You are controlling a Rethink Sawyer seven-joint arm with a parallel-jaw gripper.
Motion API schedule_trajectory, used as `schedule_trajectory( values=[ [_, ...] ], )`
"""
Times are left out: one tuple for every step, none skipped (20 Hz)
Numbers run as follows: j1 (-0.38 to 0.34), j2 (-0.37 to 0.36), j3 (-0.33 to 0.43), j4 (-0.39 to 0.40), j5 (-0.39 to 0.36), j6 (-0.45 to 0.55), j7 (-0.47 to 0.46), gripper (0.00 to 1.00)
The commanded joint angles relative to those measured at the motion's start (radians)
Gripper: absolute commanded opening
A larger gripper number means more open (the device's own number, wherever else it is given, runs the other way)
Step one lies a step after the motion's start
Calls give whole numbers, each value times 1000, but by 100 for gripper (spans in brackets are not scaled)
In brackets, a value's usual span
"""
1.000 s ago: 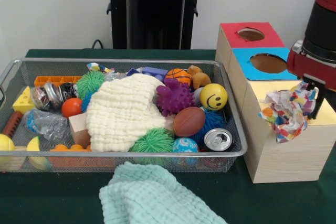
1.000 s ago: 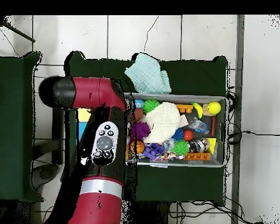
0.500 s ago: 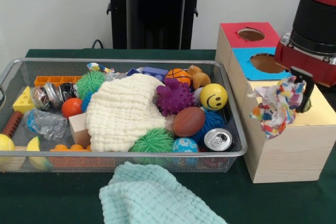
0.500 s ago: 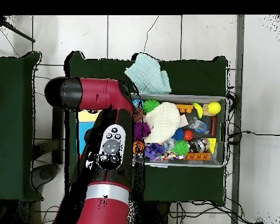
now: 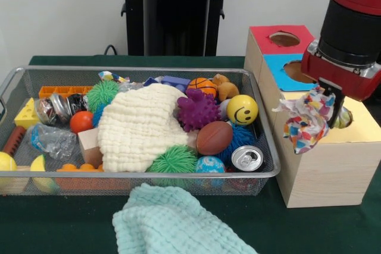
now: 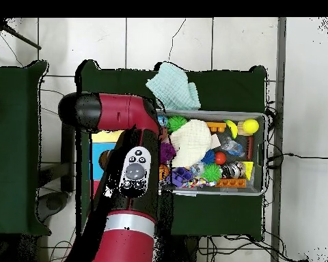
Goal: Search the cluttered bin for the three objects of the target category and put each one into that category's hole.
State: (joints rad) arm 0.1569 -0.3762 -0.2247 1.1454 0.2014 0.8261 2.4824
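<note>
So the gripper (image 5: 329, 106) is clamped on a crumpled multicolored paper wad (image 5: 305, 121), dangling it over the yellow top of the wooden box (image 5: 324, 168), right beside the wire bin (image 5: 269, 147).

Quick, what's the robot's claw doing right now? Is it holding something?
Gripper: closed on the crumpled colourful paper, holding it above the yellow-topped box.

The arm (image 5: 351, 22) comes down vertically at the right. Its gripper (image 5: 328, 106) is clamped on a wad (image 5: 305, 122).
</note>
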Motion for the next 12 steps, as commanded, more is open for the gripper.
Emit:
schedule_trajectory(
  values=[
    [-26,151,106,64,-63,1,-28,0],
    [-30,160,115,56,-57,21,-33,0],
    [-34,169,124,48,-51,41,-38,0],
    [-35,179,131,38,-47,46,-39,0],
    [-35,189,135,34,-38,41,-27,0],
    [-34,198,139,28,-33,33,-19,0],
    [-33,208,143,23,-28,25,-11,0],
    [-31,217,147,18,-23,16,-3,0],
    [-31,222,151,20,-18,3,5,0],
    [-29,225,155,22,-11,-5,14,0],
    [-28,220,160,32,-4,-12,21,0],
    [-25,214,165,43,4,-20,31,0]
  ],
)
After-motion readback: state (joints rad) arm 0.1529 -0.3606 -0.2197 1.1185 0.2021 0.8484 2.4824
